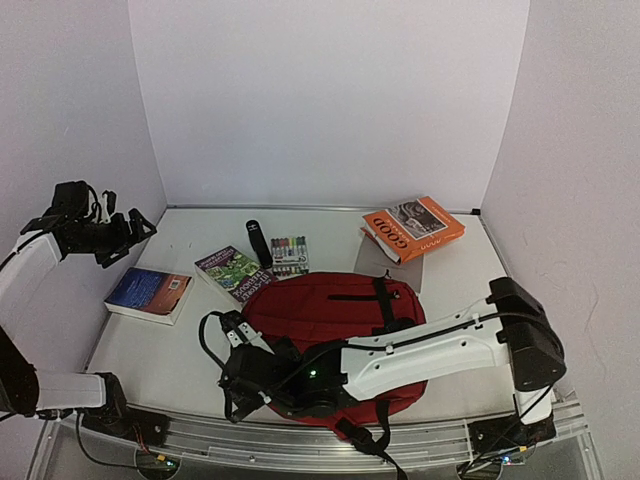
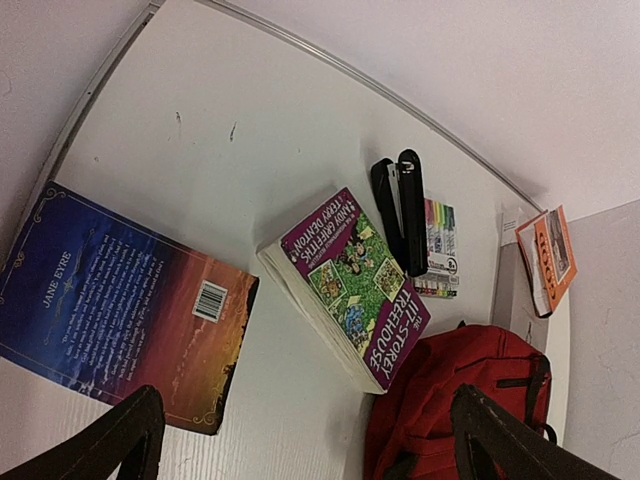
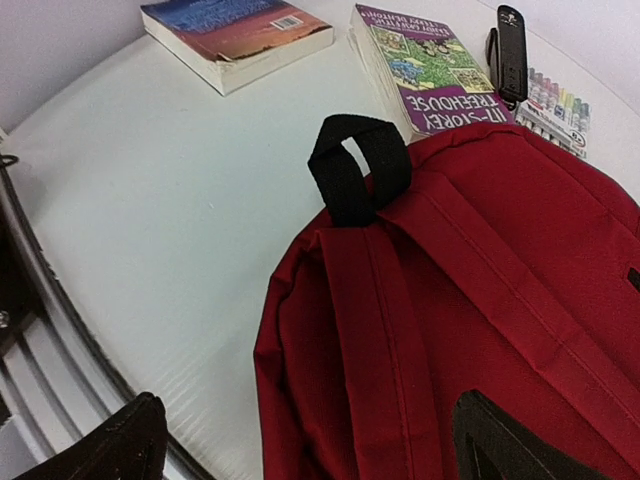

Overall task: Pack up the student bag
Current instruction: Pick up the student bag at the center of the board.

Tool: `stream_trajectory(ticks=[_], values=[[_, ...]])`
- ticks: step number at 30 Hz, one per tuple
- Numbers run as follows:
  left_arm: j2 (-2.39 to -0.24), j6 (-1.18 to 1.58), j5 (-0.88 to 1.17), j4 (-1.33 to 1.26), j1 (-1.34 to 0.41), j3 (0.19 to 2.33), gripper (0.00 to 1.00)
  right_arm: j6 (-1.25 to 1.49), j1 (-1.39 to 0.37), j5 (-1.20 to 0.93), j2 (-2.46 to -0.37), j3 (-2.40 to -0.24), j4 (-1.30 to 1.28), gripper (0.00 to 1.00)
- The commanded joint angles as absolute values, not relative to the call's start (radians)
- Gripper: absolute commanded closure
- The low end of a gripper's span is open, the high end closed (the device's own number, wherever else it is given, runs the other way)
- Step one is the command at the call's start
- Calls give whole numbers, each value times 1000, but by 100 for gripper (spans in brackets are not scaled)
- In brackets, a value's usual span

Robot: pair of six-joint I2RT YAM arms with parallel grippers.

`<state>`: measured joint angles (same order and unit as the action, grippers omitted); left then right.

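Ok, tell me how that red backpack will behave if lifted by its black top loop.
The red backpack lies flat and creased, so it will probably sag and fold rather than hold shape. It looks empty, so likely light. Its black loop stands up, likely easy to hook.

The student bag [image 1: 325, 305] is dark red with black straps [image 1: 383, 298] and a black carry loop [image 3: 358, 165]. The Jane Eyre book [image 2: 115, 300] grades from deep blue to orange; the Treehouse book [image 2: 355, 285] is purple with green picture panels. The stapler [image 2: 400, 205] is black, the markers [image 2: 437, 245] multicoloured, the upper-right book [image 1: 413, 228] orange.
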<state>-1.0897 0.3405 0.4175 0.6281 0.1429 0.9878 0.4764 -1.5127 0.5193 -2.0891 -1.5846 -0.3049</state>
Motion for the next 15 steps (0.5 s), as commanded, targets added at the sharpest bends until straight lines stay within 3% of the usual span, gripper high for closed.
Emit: stream_trajectory(ticks=[1,12,15], values=[[-1088,345,444,612,143,1008,0,459,-1522,644,-2195,-1675,-444,2],[-1076,341,432,617,144,1010,0,432,-1522,664,-2326,-1704,-464,2],[-1077,345,442,614,144,1006,0,443,-1522,686,-2336,-1720,-466,16]])
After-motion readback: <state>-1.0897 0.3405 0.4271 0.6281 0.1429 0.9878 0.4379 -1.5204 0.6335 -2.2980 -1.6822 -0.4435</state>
